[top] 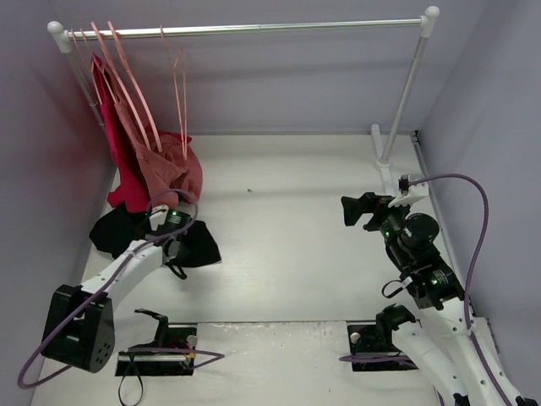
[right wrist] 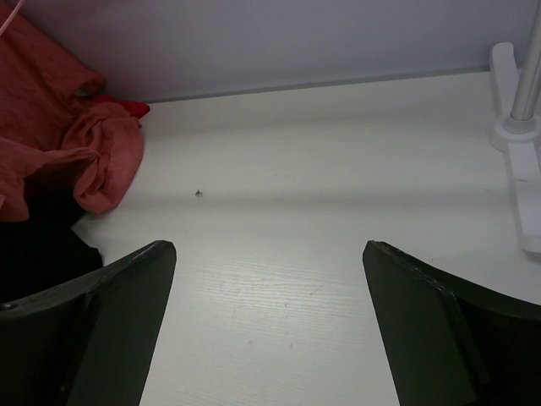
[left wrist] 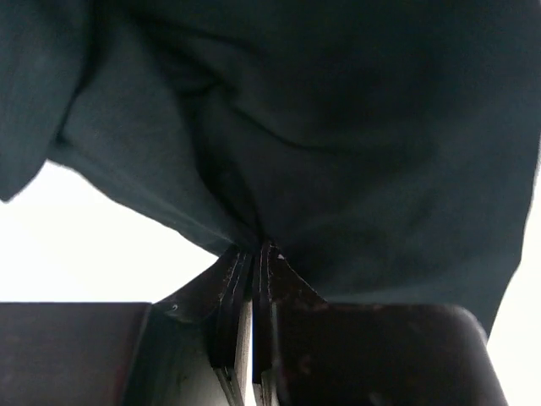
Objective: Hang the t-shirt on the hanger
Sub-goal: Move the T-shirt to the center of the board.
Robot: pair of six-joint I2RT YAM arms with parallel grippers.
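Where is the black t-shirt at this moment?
In the top view the t-shirt lies crumpled at the table's left side, just in front of the rose-pink garment, with the left tool shut on its fabric.

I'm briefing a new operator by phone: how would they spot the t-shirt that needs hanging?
Find the clothes rail along the back wall and follow its left end down to the red garment and rose-pink garment hanging there. Heaped on the table just in front of them, pinched by the left gripper, is the t-shirt: the only black one.
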